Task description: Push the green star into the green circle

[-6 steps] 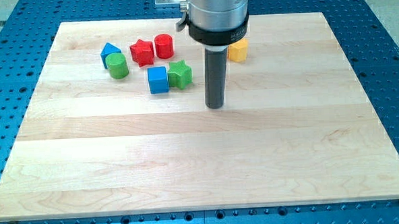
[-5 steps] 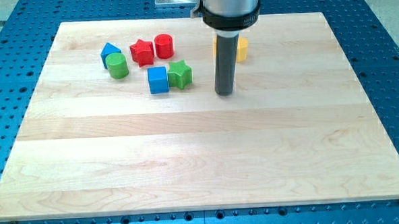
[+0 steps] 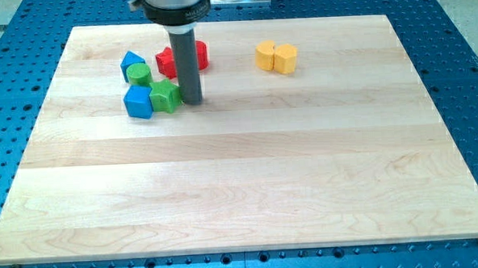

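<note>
A straight dark rod hangs from a silver and black arm housing at the view's top, and my tip (image 3: 192, 100) rests on the pale wooden worktop (image 3: 249, 182). There is no claw on this arm, only the rod, so nothing is open, closed or held. My tip sits just to the view's right of the green star (image 3: 165, 96), touching it or very nearly so. With the green star as landmark: a blue cube (image 3: 138, 102) presses against the star's left side, tilted slightly so one corner points down the view. The green circle (image 3: 139, 74), a short cylinder, stands just above and to the left of the star, close to it but whether they touch cannot be made out. A second blue block (image 3: 130, 63) with a peaked top sits beyond the green circle, farther up and left from the star. Straight above the star, partly hidden behind the rod, lies a red star (image 3: 167, 61), and a red cylinder (image 3: 201, 53) shows on the rod's other side, up and right of the green star. Well to the right of the green star and a little higher, two yellow blocks (image 3: 276, 57) sit side by side, touching each other; their exact shapes are hard to tell. The worktop lies on a blue perforated base (image 3: 462, 60). No brand, label or writing can be read anywhere.
</note>
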